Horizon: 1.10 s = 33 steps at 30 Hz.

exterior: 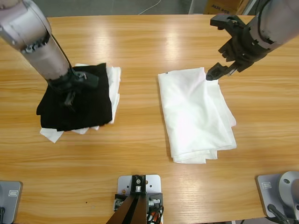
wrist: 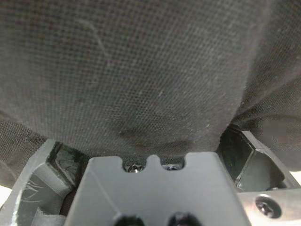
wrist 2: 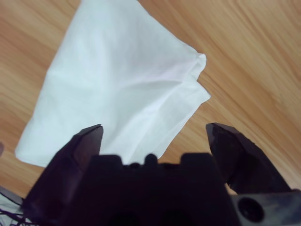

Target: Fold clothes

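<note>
White T-shirt [exterior: 196,114] lies folded into a compact rectangle right of the table's middle. Far left, the left gripper [exterior: 74,86] presses into a black garment [exterior: 77,105] stacked on white cloth [exterior: 114,79]; it is open, not clenched. The right gripper [exterior: 219,70] hovers released over the shirt's upper corner. Folding looks nearly finished. Beneath is a glossy wooden table [exterior: 140,154].
</note>
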Each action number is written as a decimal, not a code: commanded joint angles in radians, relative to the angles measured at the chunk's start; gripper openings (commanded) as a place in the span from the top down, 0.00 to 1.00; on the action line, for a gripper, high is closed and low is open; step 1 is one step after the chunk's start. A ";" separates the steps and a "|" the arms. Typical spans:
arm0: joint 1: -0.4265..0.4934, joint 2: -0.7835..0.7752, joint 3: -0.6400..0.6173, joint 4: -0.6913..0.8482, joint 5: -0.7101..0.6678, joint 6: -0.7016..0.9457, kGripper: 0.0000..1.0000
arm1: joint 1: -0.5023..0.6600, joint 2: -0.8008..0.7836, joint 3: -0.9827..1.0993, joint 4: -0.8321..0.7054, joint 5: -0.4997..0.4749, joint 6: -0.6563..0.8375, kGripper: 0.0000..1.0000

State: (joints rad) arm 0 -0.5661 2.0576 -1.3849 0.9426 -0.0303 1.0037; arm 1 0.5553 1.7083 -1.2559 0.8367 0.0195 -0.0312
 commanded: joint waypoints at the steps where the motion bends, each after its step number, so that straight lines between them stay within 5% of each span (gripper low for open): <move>1: -0.128 -0.008 0.212 -0.097 -0.005 -0.042 0.00 | -0.012 -0.043 0.098 -0.042 -0.006 -0.005 0.12; 6: -0.132 -0.054 0.234 -0.095 -0.006 -0.065 0.00 | -0.012 -0.056 0.085 -0.056 -0.004 -0.001 0.12; 11: -0.123 -0.192 0.194 -0.090 -0.175 -0.272 0.00 | -0.012 -0.130 0.062 -0.028 -0.037 0.006 0.06; 17: -0.110 -0.333 0.107 -0.088 -0.045 -0.416 0.00 | -0.013 -0.167 0.078 -0.040 -0.054 0.016 0.05; 21: -0.145 -0.346 -0.095 -0.088 -0.073 -0.917 0.01 | -0.056 -0.196 0.094 -0.043 -0.049 0.024 0.05; 24: -0.181 -0.231 -0.248 -0.088 -0.218 -1.413 0.01 | -0.157 -0.209 0.112 -0.049 0.028 0.047 0.05; 27: -0.185 -0.109 -0.275 -0.148 -0.503 -1.602 0.00 | -0.315 -0.200 0.183 -0.095 0.203 0.066 0.06; 33: -0.311 -0.031 -0.181 -0.347 -0.511 -1.860 0.10 | -0.529 -0.207 0.416 -0.279 0.496 0.123 0.03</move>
State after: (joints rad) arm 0 -0.7768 1.8982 -1.6516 0.7598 -0.5059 -0.6591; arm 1 0.1889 1.5183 -1.0413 0.6949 0.2997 0.0360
